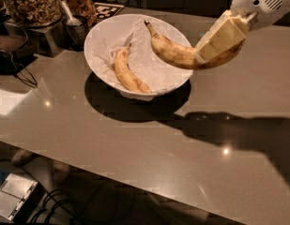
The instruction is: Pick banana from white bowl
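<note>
The pincer was at the far right, above the counter & just beside the right rim of the white bowl. It was clamped on the banana near the fruit's thick right end. One cream-coloured finger covered that end from the front, w/ the other finger hidden behind. The white arm housing ran off the top right corner.

The banana, strongly curved & brown-speckled, hung belly down. Its dark stem tip pointed up & left over the bowl's inside, and its right half reached out past the rim. It looked lifted off the lining, tho whether it brushed the rim couldn't be told.

Inside the bowl, on crumpled white paper, lay a 2nd banana. It was slimmer & paler, left of centre, running far to near, apart from the held one.

A dark shadow sat under the bowl's near side, w/ a bigger one stretching right across the counter.

Far left stood a jar of brownish stuff, w/ a scoop in a dark cup near the bowl's left rim. A black & white tag lay just beyond the bowl, & cables ran along the left edge.
</note>
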Motion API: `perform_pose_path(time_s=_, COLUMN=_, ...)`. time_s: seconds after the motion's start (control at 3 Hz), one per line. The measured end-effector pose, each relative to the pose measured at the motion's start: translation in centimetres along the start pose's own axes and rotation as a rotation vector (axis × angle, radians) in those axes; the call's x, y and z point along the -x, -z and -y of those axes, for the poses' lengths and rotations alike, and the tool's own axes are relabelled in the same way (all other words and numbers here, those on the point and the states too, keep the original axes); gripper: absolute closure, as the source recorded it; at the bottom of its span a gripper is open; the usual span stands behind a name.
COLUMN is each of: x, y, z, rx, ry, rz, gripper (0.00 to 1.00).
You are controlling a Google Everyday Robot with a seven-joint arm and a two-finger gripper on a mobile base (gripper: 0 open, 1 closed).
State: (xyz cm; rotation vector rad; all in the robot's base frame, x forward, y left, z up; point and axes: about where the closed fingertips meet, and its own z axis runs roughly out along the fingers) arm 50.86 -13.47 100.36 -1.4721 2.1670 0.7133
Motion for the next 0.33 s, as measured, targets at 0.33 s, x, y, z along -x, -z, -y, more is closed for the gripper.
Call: perform_pose_path(time_s=0.33, x=0.56, y=-0.2, z=0.54, rx=-0.019, ry=0.001, rz=0.017, gripper=1.0)
